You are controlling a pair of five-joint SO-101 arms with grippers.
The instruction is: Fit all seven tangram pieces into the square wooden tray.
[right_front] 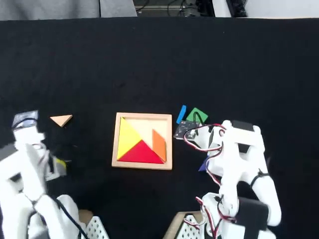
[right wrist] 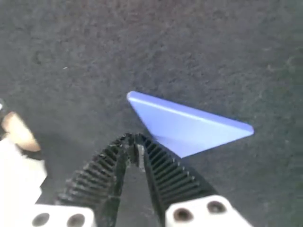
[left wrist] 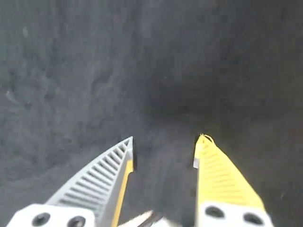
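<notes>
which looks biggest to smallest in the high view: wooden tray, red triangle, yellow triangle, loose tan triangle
1. wooden tray
2. red triangle and yellow triangle: these look about alike, so they are not ranked against each other
3. tan triangle, lying on the cloth outside the tray

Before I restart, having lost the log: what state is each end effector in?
Left end effector: open, empty.
Right end effector: shut, holding nothing, beside the blue triangle.
</notes>
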